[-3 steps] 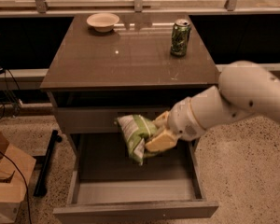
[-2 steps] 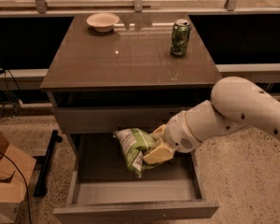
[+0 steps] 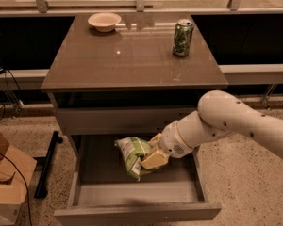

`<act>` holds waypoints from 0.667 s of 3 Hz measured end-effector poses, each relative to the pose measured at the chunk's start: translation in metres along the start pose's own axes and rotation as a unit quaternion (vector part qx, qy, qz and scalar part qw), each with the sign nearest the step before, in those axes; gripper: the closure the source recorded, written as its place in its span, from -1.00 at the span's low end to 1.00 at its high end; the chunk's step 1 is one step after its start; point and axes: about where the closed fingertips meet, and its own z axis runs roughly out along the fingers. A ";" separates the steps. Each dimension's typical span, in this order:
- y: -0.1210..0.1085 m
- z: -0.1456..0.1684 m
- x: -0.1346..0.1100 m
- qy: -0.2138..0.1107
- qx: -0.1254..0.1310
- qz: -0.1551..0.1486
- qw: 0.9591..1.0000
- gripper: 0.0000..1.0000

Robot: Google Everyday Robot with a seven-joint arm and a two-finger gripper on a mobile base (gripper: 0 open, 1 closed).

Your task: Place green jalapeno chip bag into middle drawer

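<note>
Camera view shows the gripper (image 3: 152,156) still high over the open middle drawer (image 3: 137,213); it holds the green jalapeno chip bag (image 3: 130,150) tightly, over the drawer floor.

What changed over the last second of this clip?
The pincer, shut on the green jalapeno chip bag, has carried it downward, toward the open middle drawer. It has not let go. The green can and the bowl stayed put.
</note>
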 end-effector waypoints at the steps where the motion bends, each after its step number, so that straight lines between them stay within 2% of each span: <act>1: -0.022 0.028 0.035 0.013 0.000 0.018 1.000 1.00; 2: -0.046 0.053 0.073 0.012 0.007 0.045 0.999 0.61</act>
